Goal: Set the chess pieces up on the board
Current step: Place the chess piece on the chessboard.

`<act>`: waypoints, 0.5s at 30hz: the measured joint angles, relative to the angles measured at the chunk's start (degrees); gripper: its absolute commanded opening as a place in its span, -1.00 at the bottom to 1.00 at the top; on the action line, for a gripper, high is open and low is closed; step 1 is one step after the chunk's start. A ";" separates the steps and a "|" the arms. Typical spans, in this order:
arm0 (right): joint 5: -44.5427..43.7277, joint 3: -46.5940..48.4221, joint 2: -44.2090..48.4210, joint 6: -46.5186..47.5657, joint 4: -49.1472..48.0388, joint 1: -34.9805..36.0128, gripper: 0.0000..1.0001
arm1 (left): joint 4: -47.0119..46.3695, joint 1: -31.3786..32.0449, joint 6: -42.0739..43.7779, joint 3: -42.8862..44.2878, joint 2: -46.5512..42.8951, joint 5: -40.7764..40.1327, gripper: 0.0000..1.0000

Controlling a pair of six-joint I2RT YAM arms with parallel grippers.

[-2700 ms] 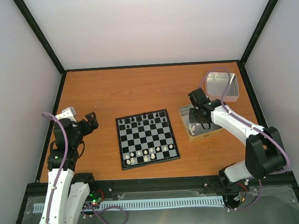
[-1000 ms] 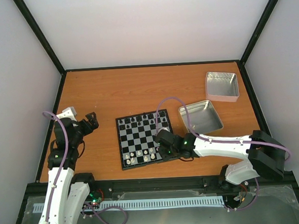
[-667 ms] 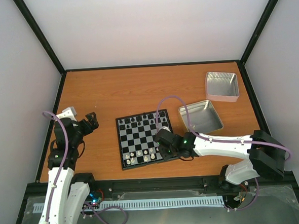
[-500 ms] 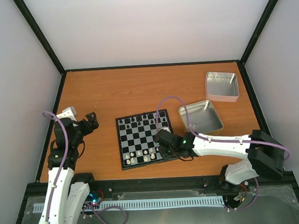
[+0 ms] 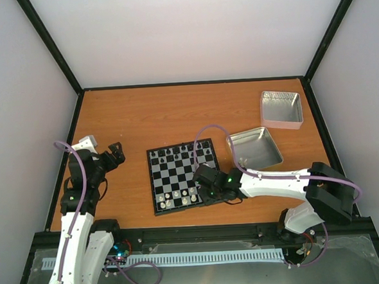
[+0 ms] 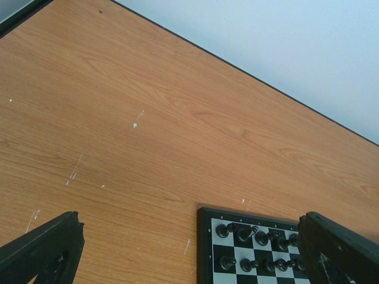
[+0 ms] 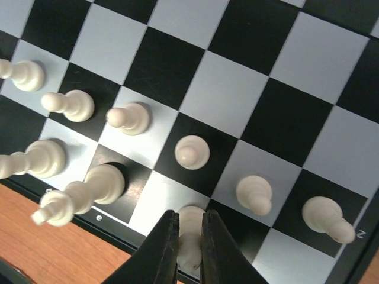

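Right wrist view of orange worktop (image 7: 35,254) and board (image 7: 254,100), right fingers (image 7: 163,248) pinched on a cream chess piece (image 7: 190,220) at the edge row, left fingers (image 6: 41,248) wide, empty; likely hazard: skewed release toppling it against the neighbouring king (image 7: 83,195).

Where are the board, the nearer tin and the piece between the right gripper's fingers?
Board (image 5: 178,170): top external view, a middle square.
Nearer tin (image 5: 259,149): top external view, its floor.
Piece (image 7: 190,228): right wrist view, its pale top.
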State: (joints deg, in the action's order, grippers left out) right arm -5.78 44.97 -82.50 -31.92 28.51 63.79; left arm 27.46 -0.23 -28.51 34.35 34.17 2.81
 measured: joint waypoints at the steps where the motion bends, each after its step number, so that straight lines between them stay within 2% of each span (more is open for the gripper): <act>1: 0.50 0.00 0.00 0.28 -0.28 0.04 -0.81 | 0.00 0.00 0.00 0.00 0.00 0.00 0.99; 6: 1.88 0.00 -0.13 1.05 -1.75 0.26 -0.77 | 0.00 0.00 0.00 0.00 0.00 0.00 0.99; 11: 2.23 0.02 -0.87 1.29 -2.43 0.33 -0.54 | 0.00 0.00 0.00 0.00 0.00 0.00 0.99; 15: 2.40 0.28 -1.27 1.31 -2.21 0.39 -0.46 | 0.00 0.00 -0.02 0.00 0.00 0.02 0.99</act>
State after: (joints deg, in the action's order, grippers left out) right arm -3.38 45.25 -83.77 -30.61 26.30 64.18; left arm 27.46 -0.23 -28.53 34.35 34.17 2.83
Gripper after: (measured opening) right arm 0.248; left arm 0.997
